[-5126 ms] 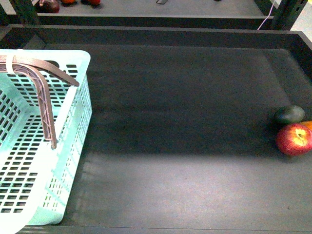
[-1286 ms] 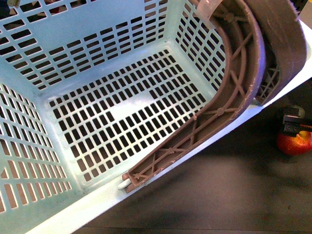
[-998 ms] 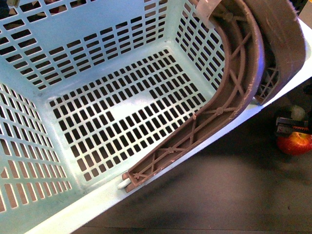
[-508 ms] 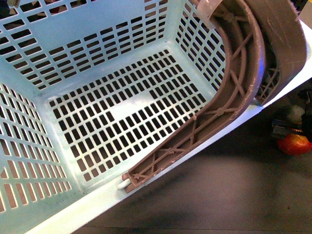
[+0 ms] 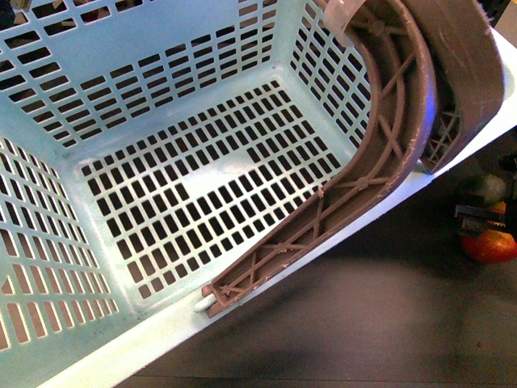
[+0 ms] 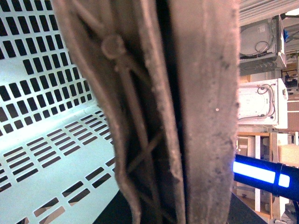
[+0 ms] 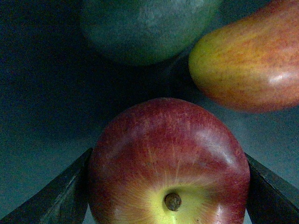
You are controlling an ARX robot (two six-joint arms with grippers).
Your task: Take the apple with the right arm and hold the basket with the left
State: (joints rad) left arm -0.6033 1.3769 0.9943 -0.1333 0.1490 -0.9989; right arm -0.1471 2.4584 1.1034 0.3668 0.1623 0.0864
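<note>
The apple (image 7: pixel 168 163) sits directly between the two fingers (image 7: pixel 63 196) of the right pincer (image 5: pixel 477 220), so nothing is left to line up. In the right wrist view one dark finger lies against each flank of the fruit at its widest part, with no gap that I can see. The stem pit faces the camera, so the grip runs across the apple's sides. The pincer is closed down to the apple's width and appears to have it; how hard it presses I cannot tell. In the front view the apple lies at the far right of the dark table (image 5: pixel 363 323), under the pincer. A green fruit (image 5: pixel 483 188) sits just beyond it and an orange fruit (image 7: pixel 247 60) is close by, neither inside the fingers. The clear way out, I judge, is straight up, away from these neighbours. The basket (image 5: pixel 161 89) hangs raised and tilted on the left, filling most of the front view. Its brown handle (image 6: pixel 196 112) fills the left wrist view, with the dark fingertips of the left pincer showing on both sides of it at the bottom edge.
</note>
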